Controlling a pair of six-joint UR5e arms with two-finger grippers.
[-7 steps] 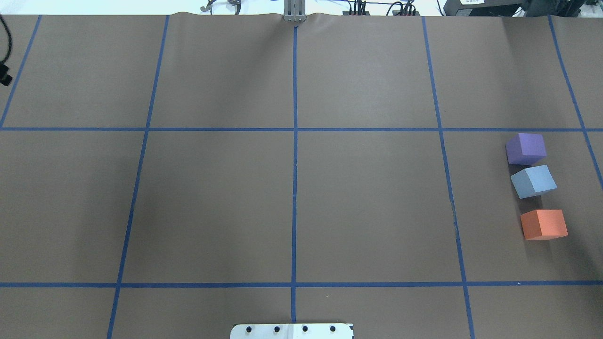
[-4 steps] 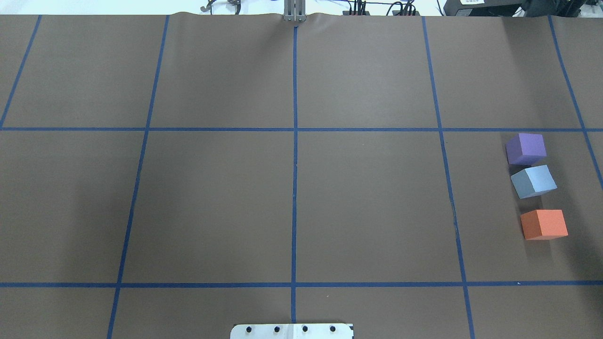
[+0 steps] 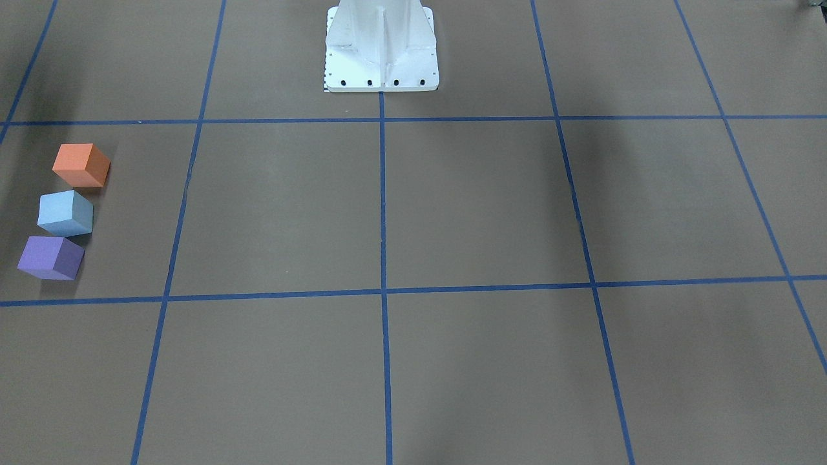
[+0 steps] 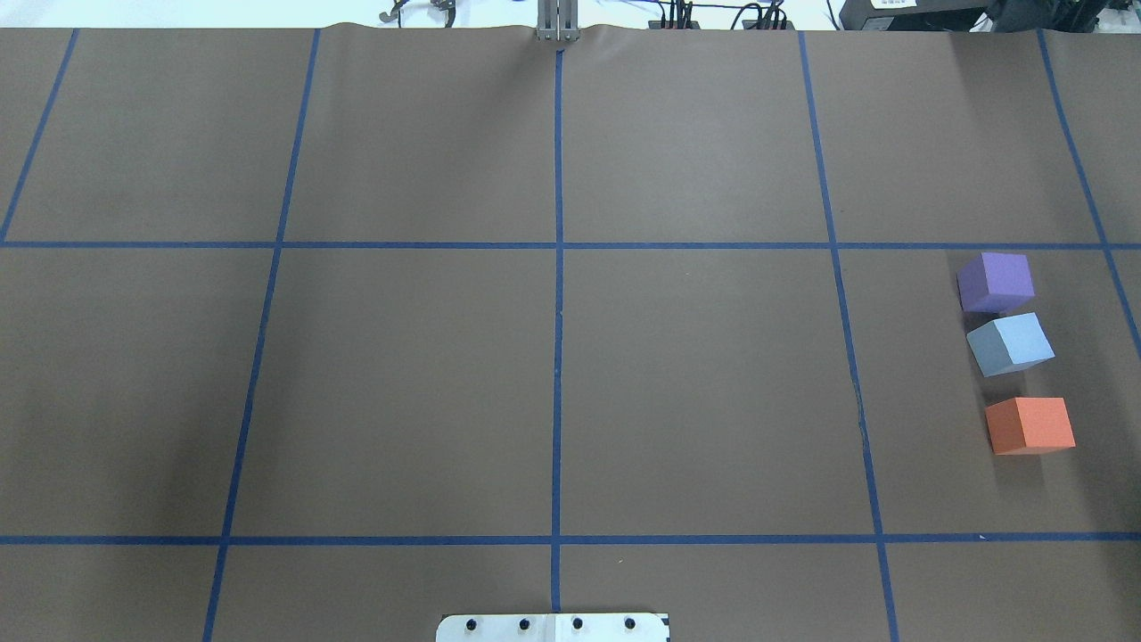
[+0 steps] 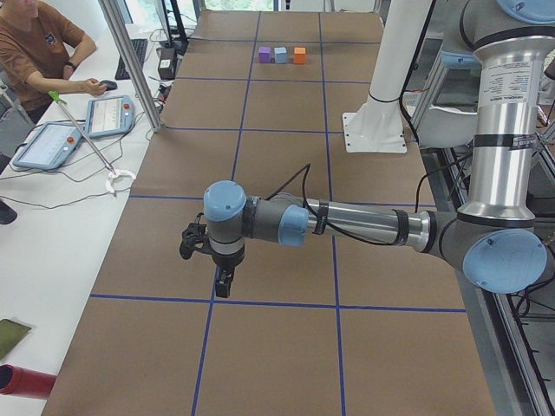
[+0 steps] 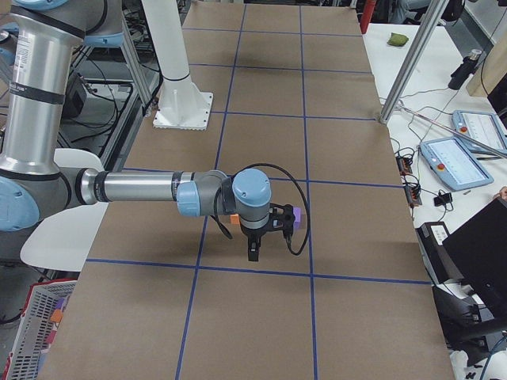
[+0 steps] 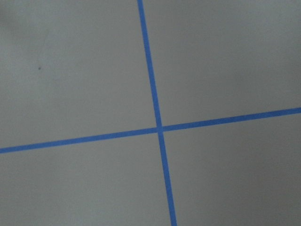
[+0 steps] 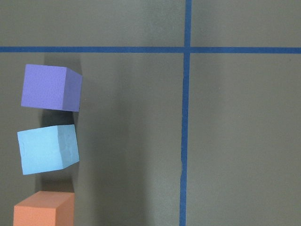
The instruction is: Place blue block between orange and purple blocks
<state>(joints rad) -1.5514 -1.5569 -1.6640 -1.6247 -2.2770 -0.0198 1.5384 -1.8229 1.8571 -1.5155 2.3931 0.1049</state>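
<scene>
Finds the blue block (image 4: 1010, 343) at the right edge of the overhead view, in a column with the purple block (image 4: 996, 282) above it and the orange block (image 4: 1030, 425) below. Reads, on that order alone, as the wanted arrangement in place. Notes a slight twist on the blue block against its neighbours, and a narrower gap toward purple than toward orange. Shows it apart from both in the right wrist view, with all three hugging the frame's left edge and no fingers in sight.

Marks the right gripper (image 6: 253, 253) as much the nearer one. Hangs pointing down at the centre of the exterior right view, with slivers of orange and purple peeking out from behind its wrist and the blue block hidden there. Puts the left gripper (image 5: 224, 284) left of centre in the exterior left view, well apart from the blocks, tiny at the top of that frame.

Cannot tell how wide either gripper's jaws stand, with only the side views showing them. Seems to hold nothing in either, given all three blocks down on the table (image 4: 401, 392).

Leaves at most a nudge of the blue block toward orange to even the gaps. Falls to the right arm, if to either.
</scene>
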